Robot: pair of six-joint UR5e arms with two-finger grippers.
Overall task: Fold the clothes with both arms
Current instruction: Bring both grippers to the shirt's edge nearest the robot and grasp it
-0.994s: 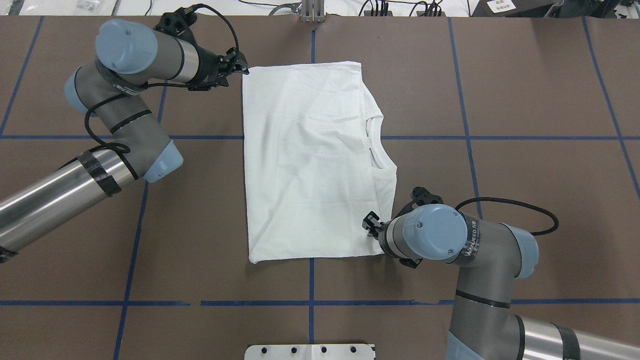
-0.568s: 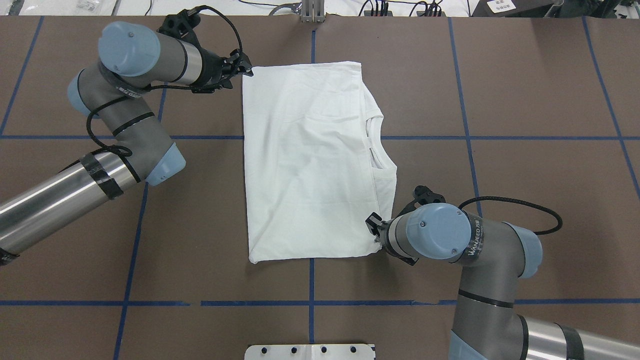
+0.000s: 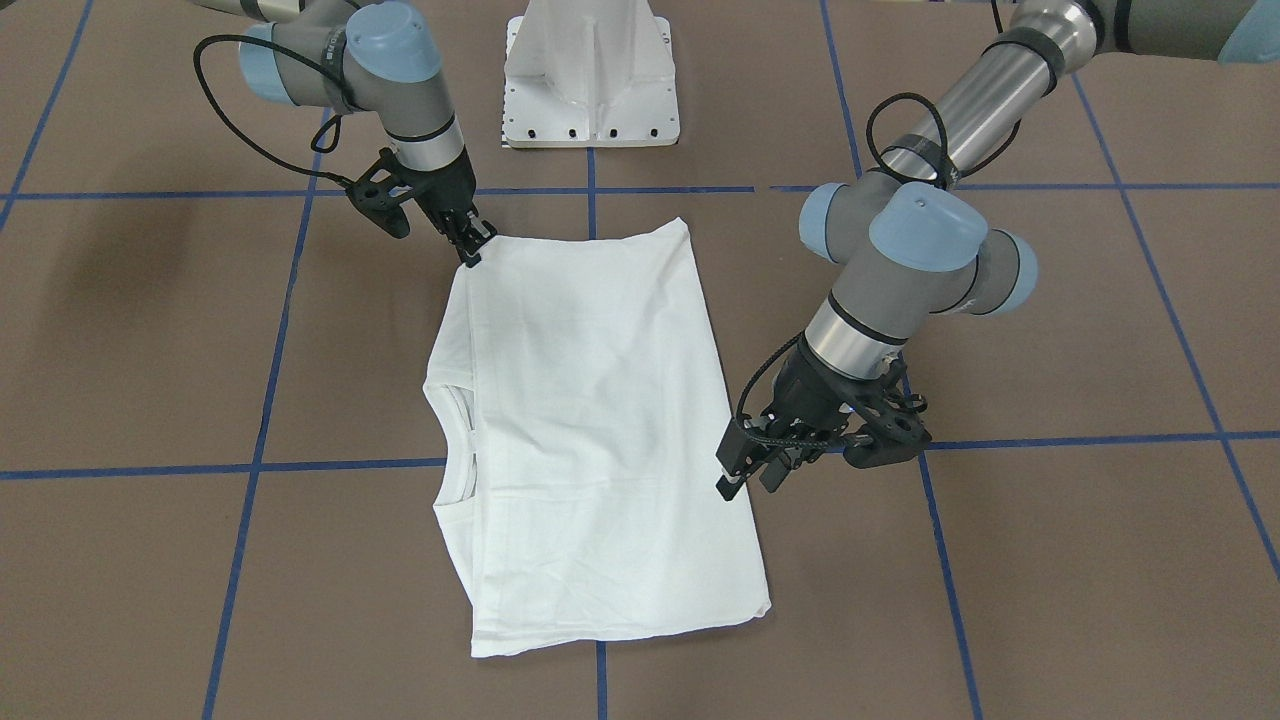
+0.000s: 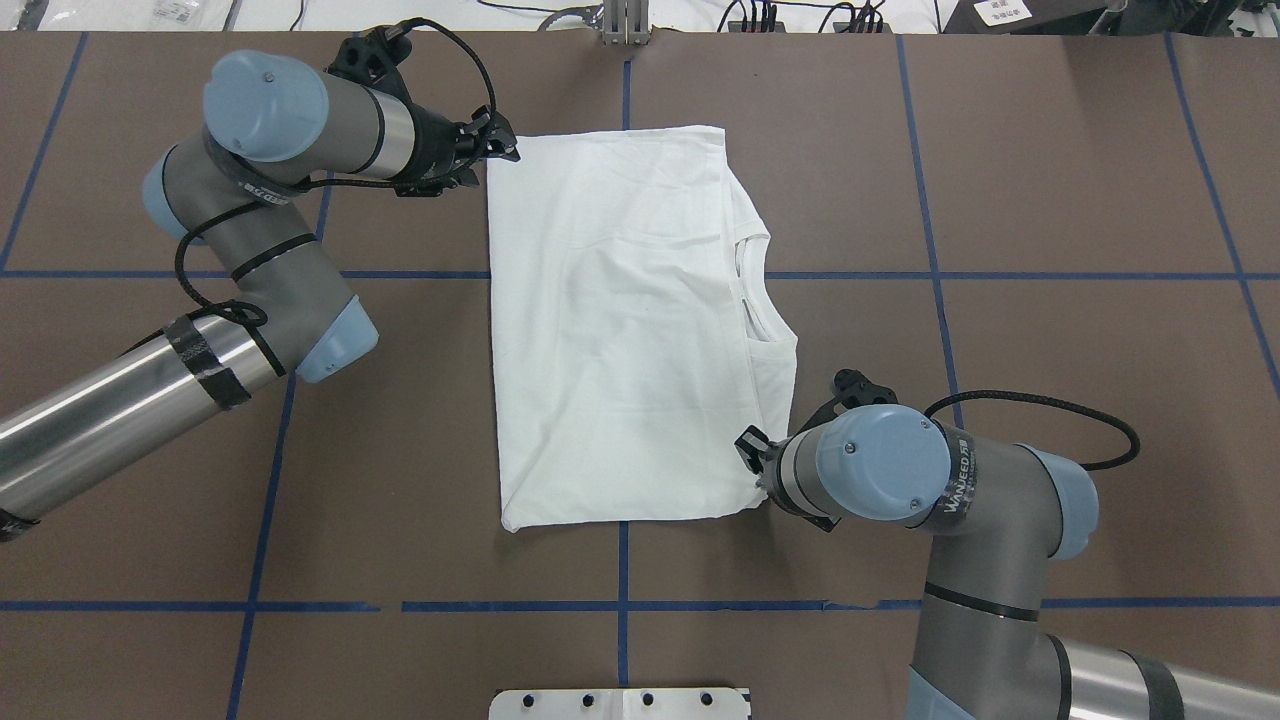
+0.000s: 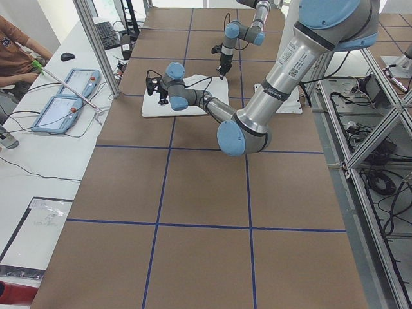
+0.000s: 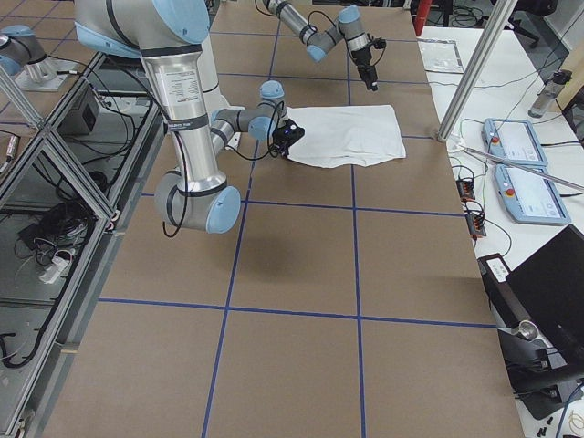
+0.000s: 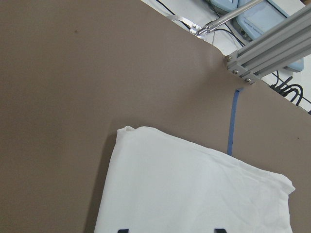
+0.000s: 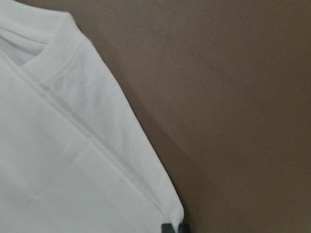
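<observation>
The white shirt (image 4: 620, 330) lies folded into a rectangle in the middle of the brown table, plain side up, its printed text hidden. Its ribbed collar (image 4: 750, 290) faces the overhead view's right. My left gripper (image 4: 505, 150) is open at the shirt's far left corner. In the left wrist view its fingertips (image 7: 124, 230) stand wide apart over the cloth (image 7: 194, 189). My right gripper (image 4: 752, 462) is shut on the shirt's near right corner. In the right wrist view the gripper (image 8: 175, 228) shows both tips together at that corner. The front view shows the shirt (image 3: 590, 430), the left gripper (image 3: 750, 478) and the right gripper (image 3: 472, 250).
The white pedestal base (image 3: 590, 70) stands at the robot's edge of the table. Blue tape lines (image 4: 622, 560) cross the table. An aluminium frame post (image 7: 267, 53) and teach pendants (image 6: 520, 155) lie past the far edge. A person (image 5: 19, 45) sits at the side bench.
My left gripper has moved right, up to the shirt's far left corner. My right gripper has closed on the shirt's near right corner.
</observation>
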